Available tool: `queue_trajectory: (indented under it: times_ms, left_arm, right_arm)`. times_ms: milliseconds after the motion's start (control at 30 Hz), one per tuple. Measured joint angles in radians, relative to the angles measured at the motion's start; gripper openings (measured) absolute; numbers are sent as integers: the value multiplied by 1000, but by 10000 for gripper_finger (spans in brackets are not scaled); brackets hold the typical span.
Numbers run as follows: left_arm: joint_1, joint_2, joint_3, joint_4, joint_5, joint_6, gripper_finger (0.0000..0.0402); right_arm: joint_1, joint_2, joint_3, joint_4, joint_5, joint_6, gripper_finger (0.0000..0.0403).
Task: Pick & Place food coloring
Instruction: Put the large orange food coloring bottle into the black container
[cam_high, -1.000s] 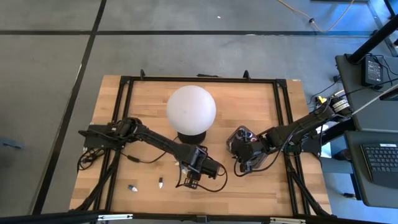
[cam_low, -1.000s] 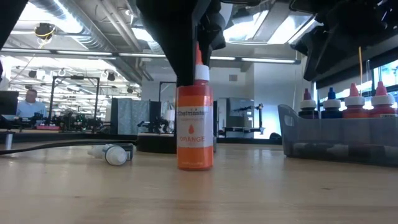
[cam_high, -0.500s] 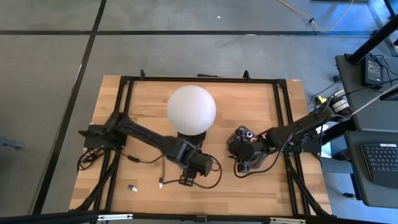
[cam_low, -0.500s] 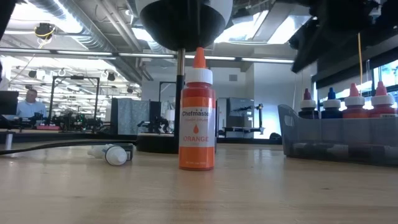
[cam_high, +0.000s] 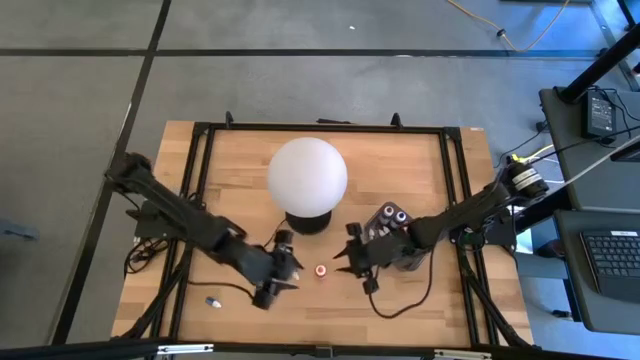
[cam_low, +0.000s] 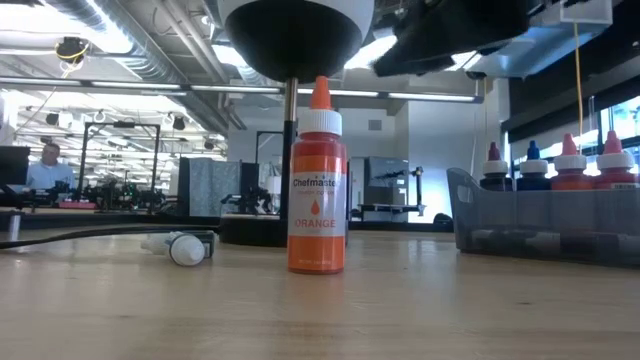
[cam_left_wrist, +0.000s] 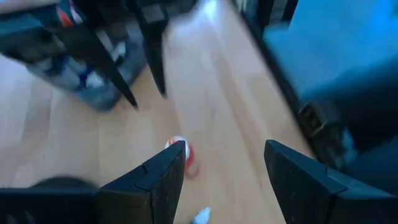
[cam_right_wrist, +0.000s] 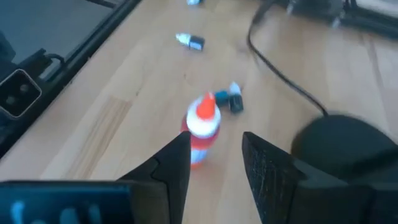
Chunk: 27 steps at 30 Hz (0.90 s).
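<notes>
Bottle (cam_high: 320, 270): orange, upright on counter (cam_high: 420, 310), unheld.
Done: four in tray (cam_low: 540, 225).
Left: I count strays at seven o'clock.
Left gripper (cam_high: 283, 268): jaws spread.
Right gripper (cam_high: 347, 262): jaws parted, empty.

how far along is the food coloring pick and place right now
Done: several bottles already stand in the dark tray. In hand: nothing is gripped; the orange bottle stands upright on the table between the arms, the open left gripper beside it and the right gripper facing it, jaws apart and empty. Left: that orange bottle, plus a small dark bottle and others lying on the table.
</notes>
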Motion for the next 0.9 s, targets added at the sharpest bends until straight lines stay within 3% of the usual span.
queue_trajectory:
  times_ms: [133, 267, 500, 700, 900]
  left_arm:
    - [-10, -171, -246, 267, 1, 58, 217]
    - [-26, -320, -442, 471, 2, 147, 219]
    - [-64, -558, -688, 645, -8, 285, 215]
    - [-66, -709, -808, 697, -15, 303, 219]
    - [-66, -773, -827, 690, -82, 294, 215]
  right_arm:
    - [0, 58, 0, 100, -4, -54, 156]
    - [-1, 68, 0, 132, -4, -46, 199]
    - [-20, 52, 15, 124, -3, 42, 285]
    - [-45, 76, 202, -202, -4, 72, 296]
    - [-48, 180, 442, -509, -37, 64, 284]
